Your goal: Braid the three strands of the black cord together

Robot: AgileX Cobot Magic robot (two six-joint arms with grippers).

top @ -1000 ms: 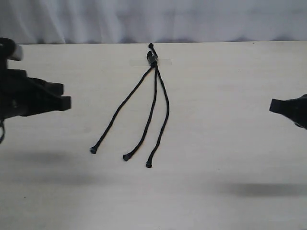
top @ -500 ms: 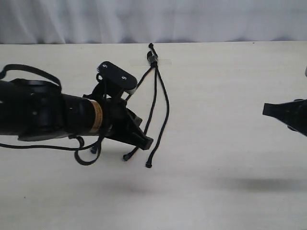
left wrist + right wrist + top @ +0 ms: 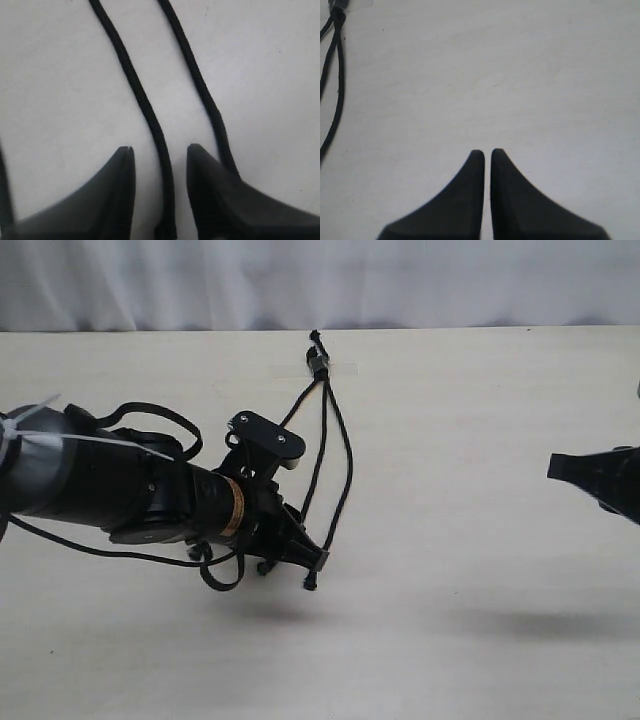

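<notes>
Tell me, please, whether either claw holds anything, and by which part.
Nothing is held. The left claw stands open astride the middle strand near its tip; the right claw is shut, empty.

Exterior view: bright, even, diffuse light from overhead, colours somewhat washed out. Soft-edged shadows lie on the table (image 3: 470, 460) toward its near edge: one under the left arm (image 3: 110, 490), one broad band toward the right corner. Wrist views: cooler grey cast; left gripper (image 3: 160, 155) and right gripper (image 3: 487, 154) tips out of focus.

The black left gripper (image 3: 160, 148) tapers; its arm (image 3: 120, 490) bears 1 gold band (image 3: 232, 512) and looped cables (image 3: 160, 420).
</notes>
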